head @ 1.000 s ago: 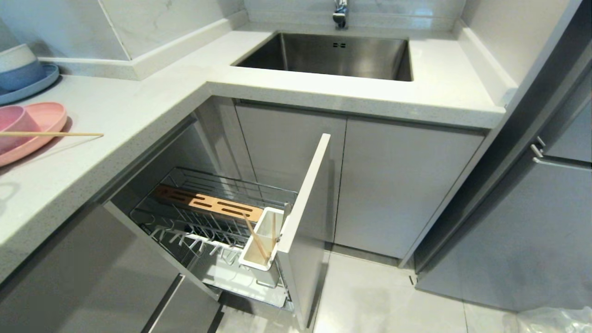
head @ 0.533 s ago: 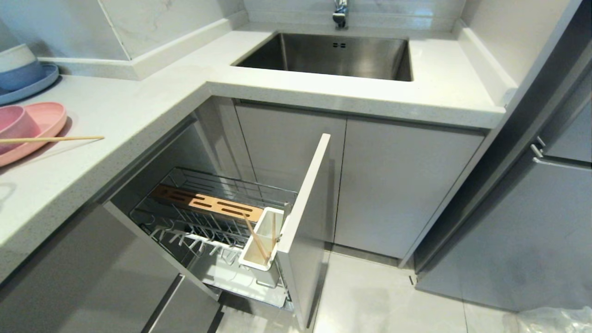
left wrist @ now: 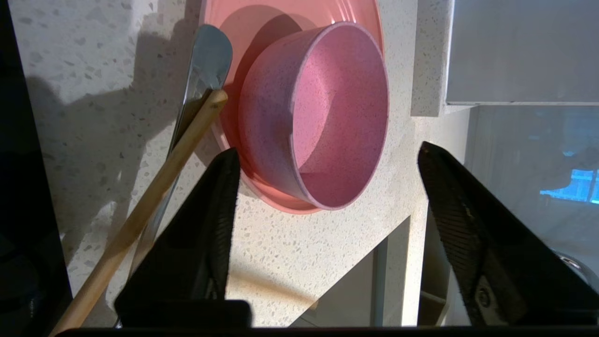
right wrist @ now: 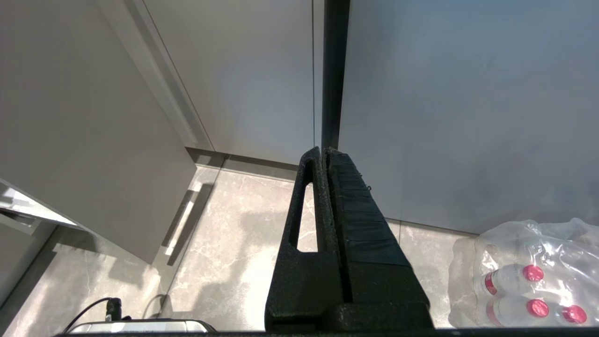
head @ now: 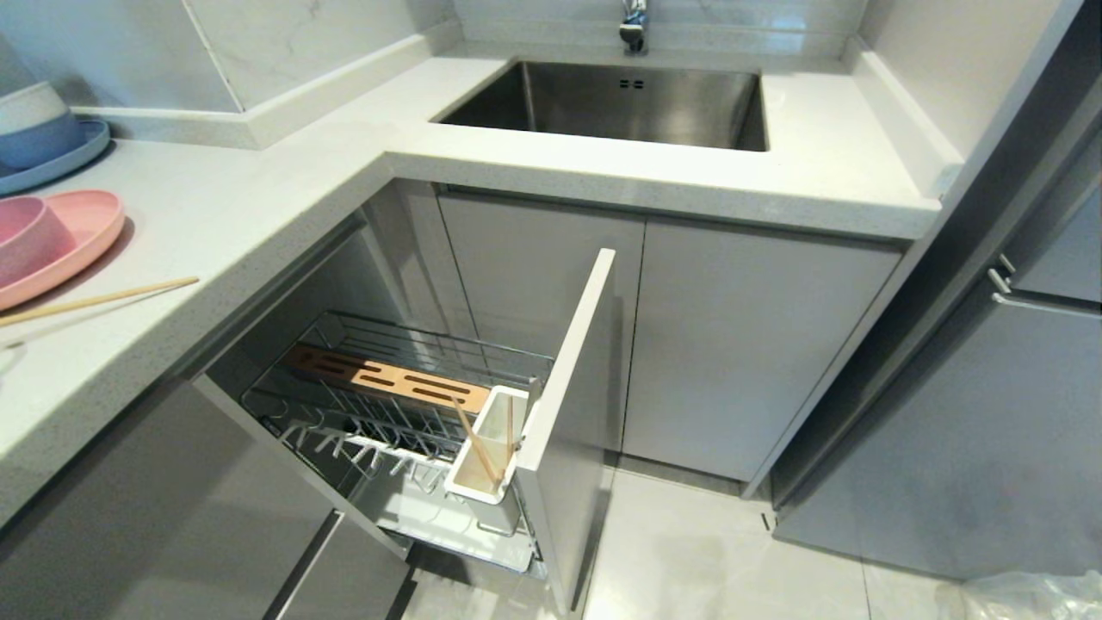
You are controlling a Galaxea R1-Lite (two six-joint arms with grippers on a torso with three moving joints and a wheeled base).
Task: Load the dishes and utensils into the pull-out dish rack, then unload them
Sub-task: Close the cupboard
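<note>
- White speckled corner bench [head: 258,207] in a grey kitchen, sink [head: 620,103] at rear.
- Pull-out dish rack [head: 387,405] drawn fully out below the bench; two chopsticks [head: 482,448] standing in its white utensil holder [head: 491,482]; plate prongs bare.
- Pink plate [head: 82,232] and pink bowl [head: 30,237] on the bench, bowl seated on plate; two loose chopsticks [head: 103,297] lying just beside them.
- Judged mid-unload: rack chopsticks left to fetch.
- Left end effector [left wrist: 327,196] seen only in wrist view: released, jaws spread, empty, above the bowl [left wrist: 323,112]; metal utensil beside one chopstick [left wrist: 154,187], absent from head view.
- Right end effector [right wrist: 325,159] clenched, empty, parked over floor near bottled water [right wrist: 529,281].
</note>
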